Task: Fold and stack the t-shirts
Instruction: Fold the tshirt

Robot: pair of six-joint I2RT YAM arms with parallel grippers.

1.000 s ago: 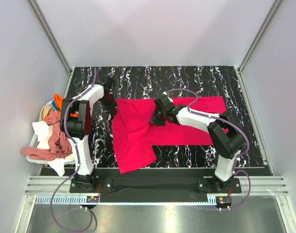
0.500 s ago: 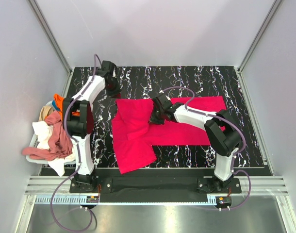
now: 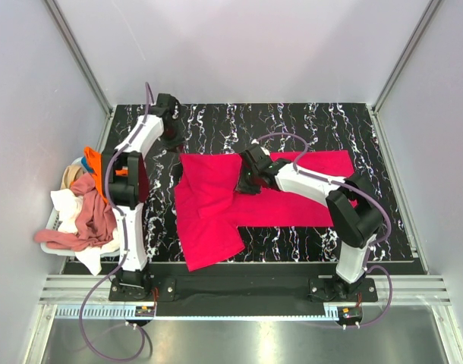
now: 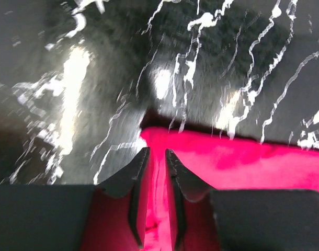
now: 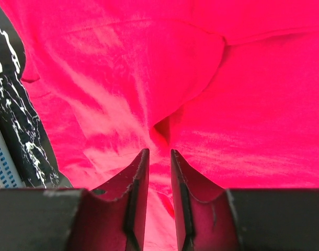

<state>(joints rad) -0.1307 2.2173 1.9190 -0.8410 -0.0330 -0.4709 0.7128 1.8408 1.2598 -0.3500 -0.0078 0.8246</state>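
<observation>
A black bench (image 3: 292, 129) veined with white sits boxed by plain pale walls (image 3: 239, 45) on the far, left and right sides, aluminium posts (image 3: 80, 57) at the far corners. Along its near edge runs a ribbed metal rail (image 3: 414, 288), then what looks like brushed steel sheet (image 3: 239, 337).

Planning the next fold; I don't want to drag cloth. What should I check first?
1. Left gripper clear of the red t-shirt: cannot tell; jaws slightly apart at its far-left corner.
2. Right gripper clear: cannot tell; jaws slightly apart over the shirt's middle.
3. Cloth flat: not ok; pucker ahead of the right jaws.
4. Fold finished: not ok; L-shaped, half spread.
5. Other t-shirts out of the way: ok; heaped left of the table.
</observation>
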